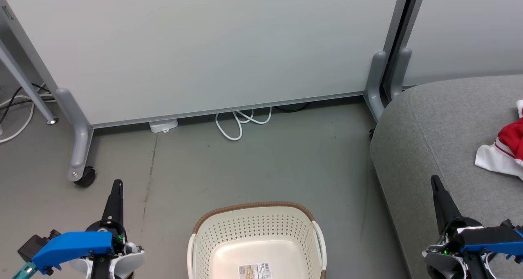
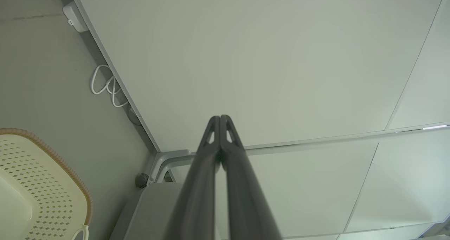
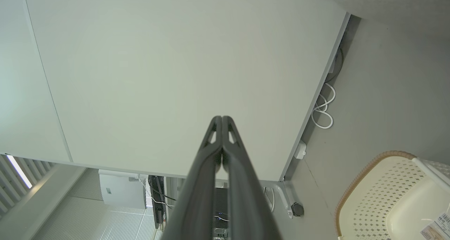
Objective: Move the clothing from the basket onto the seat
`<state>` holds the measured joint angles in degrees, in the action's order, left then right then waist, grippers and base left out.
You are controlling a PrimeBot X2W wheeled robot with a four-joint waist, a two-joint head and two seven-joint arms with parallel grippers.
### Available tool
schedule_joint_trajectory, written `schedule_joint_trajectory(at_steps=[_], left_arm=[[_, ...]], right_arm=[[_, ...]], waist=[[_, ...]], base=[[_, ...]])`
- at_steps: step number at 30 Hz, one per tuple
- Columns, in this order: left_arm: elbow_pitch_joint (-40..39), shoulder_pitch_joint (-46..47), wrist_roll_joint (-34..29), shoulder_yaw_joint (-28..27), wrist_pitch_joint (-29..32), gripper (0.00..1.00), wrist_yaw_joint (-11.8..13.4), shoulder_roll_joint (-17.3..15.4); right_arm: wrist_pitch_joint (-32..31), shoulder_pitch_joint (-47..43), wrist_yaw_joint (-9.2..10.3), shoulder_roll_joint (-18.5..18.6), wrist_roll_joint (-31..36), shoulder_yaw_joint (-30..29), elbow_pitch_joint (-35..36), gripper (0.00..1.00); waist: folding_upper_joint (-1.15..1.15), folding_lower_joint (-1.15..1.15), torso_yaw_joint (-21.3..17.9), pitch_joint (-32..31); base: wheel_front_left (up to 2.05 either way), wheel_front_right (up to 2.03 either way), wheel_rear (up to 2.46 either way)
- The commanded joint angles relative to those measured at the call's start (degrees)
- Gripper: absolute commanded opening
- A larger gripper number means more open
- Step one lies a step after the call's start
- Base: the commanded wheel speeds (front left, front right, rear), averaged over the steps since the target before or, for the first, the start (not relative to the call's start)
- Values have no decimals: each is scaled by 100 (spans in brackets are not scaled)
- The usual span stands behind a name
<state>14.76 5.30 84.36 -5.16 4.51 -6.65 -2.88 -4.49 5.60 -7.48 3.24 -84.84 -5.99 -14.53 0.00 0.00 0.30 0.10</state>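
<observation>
Left gripper [image 1: 117, 185] low left, fingers pressed together, holding nothing. Basket [image 1: 253, 230] sits centre on the floor; the part of its inside we see has just a sticker [image 1: 255, 271]. Right gripper [image 1: 435, 181] over the seat [image 1: 425, 123], pinched closed, empty too. Clothing [image 1: 504, 150] lies crumpled on the seat at the far right. We judge it light, limp and not fragile: pinch a raised fold, expect drape.

"What's behind there?"
"A pale partition panel [image 1: 204, 46] on grey legs [image 1: 79, 136], one with a black caster [image 1: 86, 177]."
"And the floor [image 1: 286, 160]?"
"Grey, with a looped white cable [image 1: 241, 123] and a small white box [image 1: 163, 126] under the panel's edge."
</observation>
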Motion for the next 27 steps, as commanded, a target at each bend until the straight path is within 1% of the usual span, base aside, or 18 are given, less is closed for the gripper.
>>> schedule_joint_trajectory(at_steps=[1,19,27], left_arm=[[-43,112,106,-52,39,0,-58,0],[-88,126,812,-152,219,0,-113,1],[-84,118,811,-152,227,0,-113,1]], right_arm=[[-39,69,-3,-15,-104,-18,37,0],[-223,98,-2,-45,-765,-66,61,0],[-229,98,-2,-44,-762,-64,60,0]], waist=[[0,0,-2,1],[0,0,-29,8],[0,0,-30,8]], base=[[0,0,0],[0,0,0],[0,0,0]])
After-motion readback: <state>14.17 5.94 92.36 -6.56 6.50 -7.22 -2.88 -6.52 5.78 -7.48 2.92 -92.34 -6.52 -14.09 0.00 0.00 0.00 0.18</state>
